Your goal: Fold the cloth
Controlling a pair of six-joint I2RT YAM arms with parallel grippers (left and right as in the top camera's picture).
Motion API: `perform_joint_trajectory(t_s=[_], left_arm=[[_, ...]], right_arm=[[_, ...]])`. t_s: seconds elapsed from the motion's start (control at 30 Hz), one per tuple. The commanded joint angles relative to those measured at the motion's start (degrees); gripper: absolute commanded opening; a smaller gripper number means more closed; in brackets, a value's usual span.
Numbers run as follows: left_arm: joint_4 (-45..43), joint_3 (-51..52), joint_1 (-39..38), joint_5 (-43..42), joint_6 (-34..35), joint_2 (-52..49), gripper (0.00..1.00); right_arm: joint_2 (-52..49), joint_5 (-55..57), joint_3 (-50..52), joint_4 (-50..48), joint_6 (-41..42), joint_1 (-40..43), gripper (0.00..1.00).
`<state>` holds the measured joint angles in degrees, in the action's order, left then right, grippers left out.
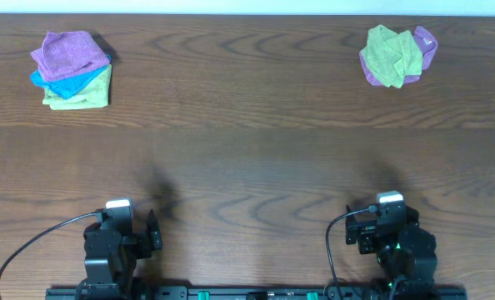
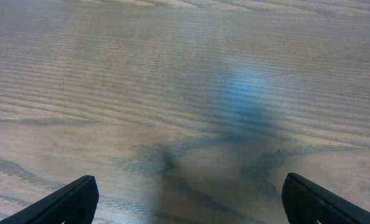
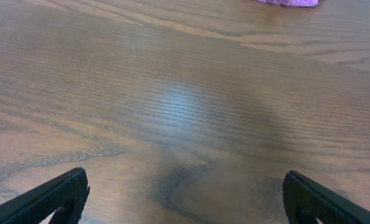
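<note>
The left end effector (image 2: 188,190) has its fingers spread wide and holds nothing, hovering just over the brown wood-grain worktop (image 1: 247,142). The right end effector (image 3: 185,180) is equally spread and empty. Both sit at the near edge. Far left, a folded purple microfibre cloth (image 1: 64,52) tops a bright blue cloth (image 1: 64,83) and a folded yellow-green cloth (image 1: 85,93). Far right, a crumpled purple cloth (image 1: 425,42) lies partly under a crumpled yellow-green cloth (image 1: 387,57).
</note>
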<state>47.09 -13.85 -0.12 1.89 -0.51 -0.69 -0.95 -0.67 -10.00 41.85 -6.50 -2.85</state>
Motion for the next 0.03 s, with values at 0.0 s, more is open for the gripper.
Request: perform_joint_trajectory(t_s=[0.0], left_arm=[[2.4,2.4,-0.3,0.9,-1.7,0.5,0.95]], right_arm=[[0.6,-0.7,0.9,0.0,0.7,0.7,0.99]])
